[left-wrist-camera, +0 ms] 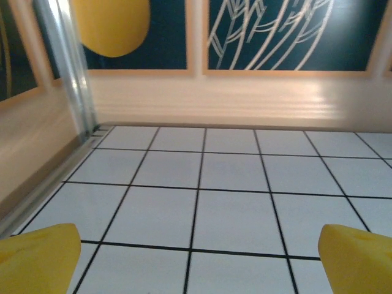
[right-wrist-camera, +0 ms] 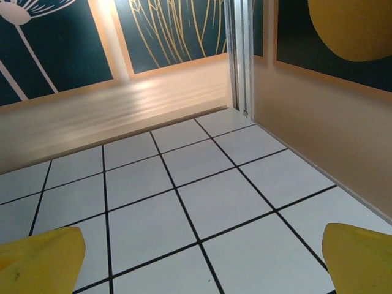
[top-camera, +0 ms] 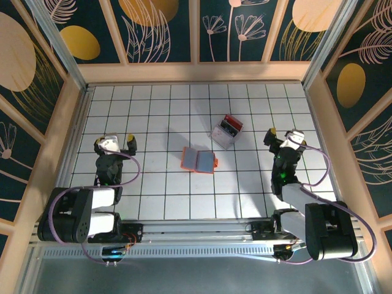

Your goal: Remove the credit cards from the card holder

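One card holder [top-camera: 199,160] is seen on the white tiled counter [top-camera: 153,110], laid open and flat, its blue-grey inside turned up and framed by an orange rim. Two inner panels are counted, side by side; whether cards are lodged in them cannot be told from above. The holder is placed between the two claws, to the right of the left claw [top-camera: 114,143] and to the left of the right claw [top-camera: 283,137]. It is well apart from both, a little nearer the arm bases than either, and is touched by neither.

One clear box [top-camera: 226,131] with red and black contents is found just beyond the holder, toward the far wall [top-camera: 196,72]. It is turned askew to the tile grid, kept apart from the holder, and set nearer the right claw than the left.

Two claws are counted, one per arm. The left claw is spread wide: in its wrist view two yellow fingertips [left-wrist-camera: 37,260] are set at the opposite bottom corners, with bare tiles between them and nothing gripped. The right claw is likewise spread wide, and its two yellow fingertips [right-wrist-camera: 40,260] are pushed to the bottom corners of its wrist view, with bare tiles between them. Nothing is held or touched by it.
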You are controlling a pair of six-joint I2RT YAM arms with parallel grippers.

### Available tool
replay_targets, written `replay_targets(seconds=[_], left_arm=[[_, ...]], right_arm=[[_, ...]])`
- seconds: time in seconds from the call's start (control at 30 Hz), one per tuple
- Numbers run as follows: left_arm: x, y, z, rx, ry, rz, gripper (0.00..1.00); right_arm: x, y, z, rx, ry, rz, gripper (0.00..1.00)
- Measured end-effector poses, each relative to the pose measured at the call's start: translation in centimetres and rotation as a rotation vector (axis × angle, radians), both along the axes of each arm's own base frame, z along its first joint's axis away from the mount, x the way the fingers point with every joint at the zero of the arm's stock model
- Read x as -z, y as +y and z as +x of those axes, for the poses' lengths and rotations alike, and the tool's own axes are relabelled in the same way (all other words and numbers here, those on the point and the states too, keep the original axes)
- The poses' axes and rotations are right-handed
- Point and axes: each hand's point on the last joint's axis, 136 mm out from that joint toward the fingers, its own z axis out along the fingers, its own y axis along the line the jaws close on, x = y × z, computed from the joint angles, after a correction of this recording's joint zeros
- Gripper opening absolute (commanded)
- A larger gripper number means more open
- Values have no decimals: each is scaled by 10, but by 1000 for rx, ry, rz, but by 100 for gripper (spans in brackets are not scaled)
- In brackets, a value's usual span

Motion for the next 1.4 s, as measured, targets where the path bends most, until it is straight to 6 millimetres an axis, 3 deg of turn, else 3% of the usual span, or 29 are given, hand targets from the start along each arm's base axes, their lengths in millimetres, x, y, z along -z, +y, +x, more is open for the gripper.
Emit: replay_targets(seconds=[0.3,0.43,0.5,0.7,1.13,1.23,1.4], left_arm=[[11,-20,18,110,52,44,99],[15,-1,23,0,33,24,99],[32,7,24,-48,90,18,99],[31,25,23,-153,82,-14,99],[30,30,22,-184,78,-23,99],[30,30,22,-184,79,-23,99],[30,30,22,-184,79,-23,99]], right_arm=[[6,5,-2,-34,-19,12,99],[9,6,-5,-42,-30,14,99],[9,7,-6,-48,-38,15,99],[5,7,-10,-57,-77,11,99],[32,-9,-12,-51,-73,2,99],[42,-6,-11,-79,-46,5,99],[42,0,-7,-127,-57,7,99]])
